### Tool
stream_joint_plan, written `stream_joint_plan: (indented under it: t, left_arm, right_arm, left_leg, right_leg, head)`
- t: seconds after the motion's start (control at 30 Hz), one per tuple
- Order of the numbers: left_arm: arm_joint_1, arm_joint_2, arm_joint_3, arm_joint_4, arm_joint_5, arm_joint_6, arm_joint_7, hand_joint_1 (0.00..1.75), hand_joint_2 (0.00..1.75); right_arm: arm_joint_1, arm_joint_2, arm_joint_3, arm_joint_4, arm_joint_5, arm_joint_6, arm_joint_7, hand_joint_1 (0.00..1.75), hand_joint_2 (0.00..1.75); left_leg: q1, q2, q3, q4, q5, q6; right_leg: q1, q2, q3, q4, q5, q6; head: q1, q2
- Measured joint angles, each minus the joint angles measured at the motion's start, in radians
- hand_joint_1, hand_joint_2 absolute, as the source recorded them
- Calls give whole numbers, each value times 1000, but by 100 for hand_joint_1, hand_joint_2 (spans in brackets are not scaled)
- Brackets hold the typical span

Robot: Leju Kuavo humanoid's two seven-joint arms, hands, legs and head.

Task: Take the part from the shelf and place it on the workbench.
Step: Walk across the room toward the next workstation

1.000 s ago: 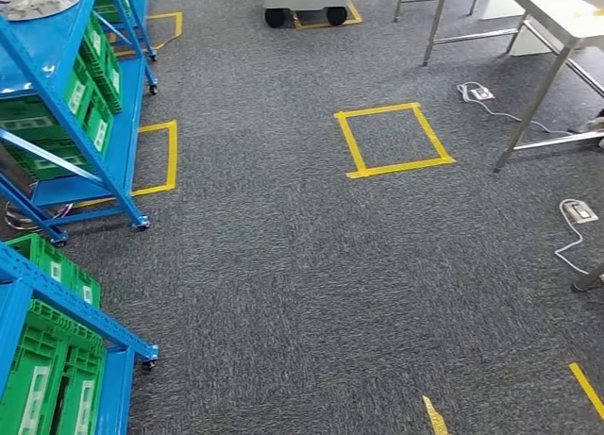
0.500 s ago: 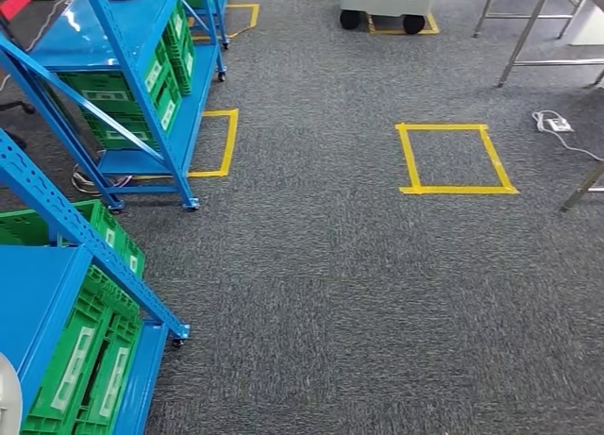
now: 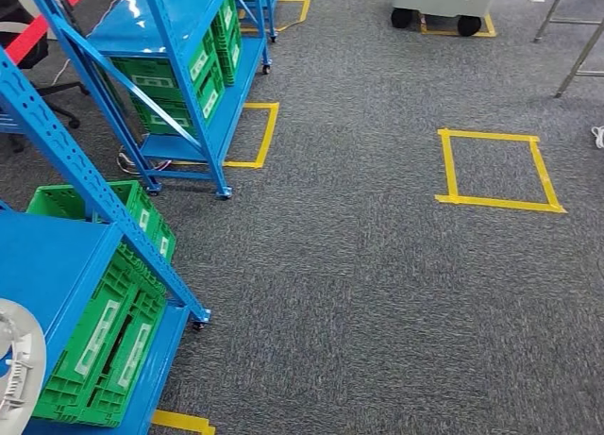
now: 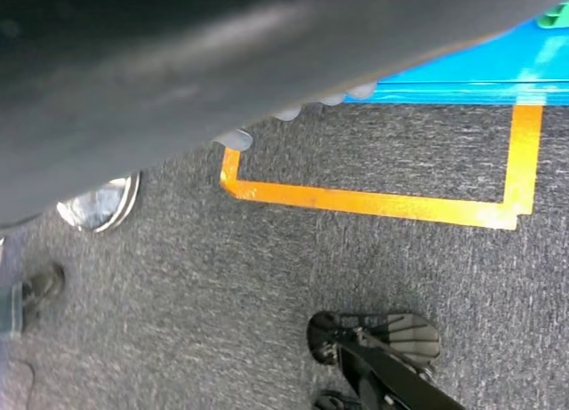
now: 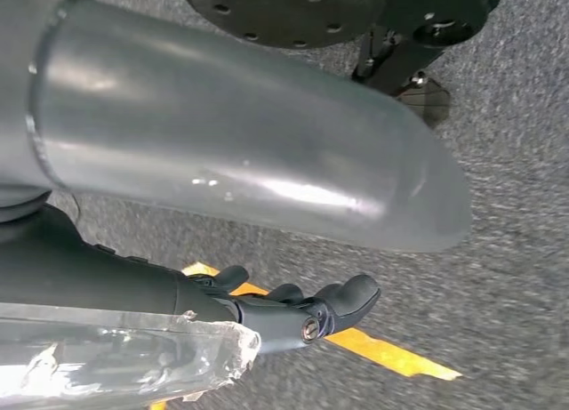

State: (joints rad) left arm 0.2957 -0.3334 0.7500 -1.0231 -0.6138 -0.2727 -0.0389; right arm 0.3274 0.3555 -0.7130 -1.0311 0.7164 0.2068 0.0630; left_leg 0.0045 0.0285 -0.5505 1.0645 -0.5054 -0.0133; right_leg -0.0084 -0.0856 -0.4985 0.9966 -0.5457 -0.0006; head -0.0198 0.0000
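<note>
Part: a pale silver-white disc with cut-out openings, lying flat on the top deck of the near blue shelf at the scene's near left, only its edge in frame. Judged rigid, fairly light, thin moulded or stamped piece with a smooth rim; best taken across the rim or through an opening, kept level. Right hand hangs over carpet, fingers loosely extended, holding nothing; left hand's state cannot be told.

Blue shelf frames, green slatted crates — yellow tape squares on speckled grey carpet — a silvery-white part near left.
</note>
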Motion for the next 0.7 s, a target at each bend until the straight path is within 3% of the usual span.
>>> stream_joint_plan:
  t: [0.07, 0.13, 0.2, 0.27, 0.3, 0.33, 0.37, 0.4, 0.43, 0.5, 0.57, 0.63, 0.7]
  left_arm:
    - [0, 0, 0, 0, 0, 0, 0, 0, 0]
    - [-1, 1, -2, 4, -15, -6, -14, 0, 0]
    - [-18, 6, -11, 44, -64, -6, -70, 0, 0]
    - [-46, 14, -20, 100, -103, 4, -123, 0, 0]
    - [-56, 18, -21, 120, -107, 9, -131, 0, 0]
    - [-64, 21, -22, 140, -110, 13, -136, 0, 0]
    - [-70, 23, -22, 156, -111, 16, -139, 0, 0]
    - [-75, 25, -22, 171, -113, 17, -140, 0, 0]
    - [-79, 26, -22, 183, -115, 18, -141, 0, 0]
    - [-88, 29, -22, 201, -116, 19, -141, 0, 0]
    - [-94, 32, -22, 211, -117, 19, -141, 0, 0]
    - [-95, 34, -22, 220, -118, 19, -141, 0, 0]
    - [-96, 37, -22, 228, -118, 20, -141, 0, 0]
  right_arm:
    - [0, 0, 0, 0, 0, 0, 0, 0, 0]
    - [-2, 0, 0, 0, 3, 3, -5, 0, 0]
    - [-15, 0, -5, 7, 21, 7, -30, 0, 0]
    - [-29, 0, -15, 20, 40, 9, -52, 0, 0]
    - [-31, 0, -20, 25, 45, 9, -56, 0, 0]
    - [-31, 0, -24, 30, 49, 9, -58, 0, 0]
    - [-32, -1, -28, 33, 53, 9, -60, 0, 0]
    - [-33, -1, -32, 36, 55, 9, -62, 0, 0]
    - [-34, -1, -34, 38, 56, 9, -63, 0, 0]
    - [-36, -2, -39, 43, 56, 9, -65, 0, 0]
    - [-39, -2, -42, 47, 56, 9, -66, 0, 0]
    - [-42, -2, -44, 50, 57, 9, -66, 0, 0]
    - [-46, -3, -46, 52, 57, 9, -66, 0, 0]
  left_leg:
    - [-1, 5, 4, -7, 2, 1]
    - [-6, 22, 18, -39, 2, 10]
    - [-7, 13, 26, -71, 9, 26]
    - [-3, -23, 23, -79, 18, 36]
    - [-3, -35, 22, -79, 18, 37]
    - [-3, -48, 22, -79, 18, 37]
    - [-3, -62, 23, -79, 18, 37]
    - [-3, -77, 26, -78, 17, 36]
    - [-2, -91, 29, -78, 15, 33]
    - [-2, -117, 31, -74, 12, 25]
    - [-1, -139, 22, -71, 12, 13]
    - [3, -155, 14, -70, 15, 1]
    - [3, -117, -1, -38, -5, -9]
  right_leg:
    - [0, -1, 1, 0, 0, 0]
    - [4, -17, 10, -1, -5, 10]
    - [3, 13, 4, 35, -37, 30]
    - [-2, 68, -51, 153, -100, 42]
    - [-3, 77, -87, 223, -125, 44]
    - [-3, 81, -116, 272, -135, 45]
    - [-3, 82, -130, 285, -123, 46]
    - [-4, 85, -123, 253, -89, 46]
    - [-6, 95, -99, 188, -43, 46]
    - [-13, 140, -45, 58, 14, 45]
    - [-14, 167, -23, 14, 16, 37]
    - [-12, 150, -18, 10, 18, 24]
    - [-12, 126, -15, 5, 21, 10]
  head:
    - [0, 0]
    - [1, 0]
    - [4, 0]
    - [8, 0]
    - [9, 0]
    - [9, 0]
    - [9, 0]
    - [9, 0]
    - [9, 0]
    - [10, 0]
    - [10, 0]
    - [10, 0]
    - [6, 0]
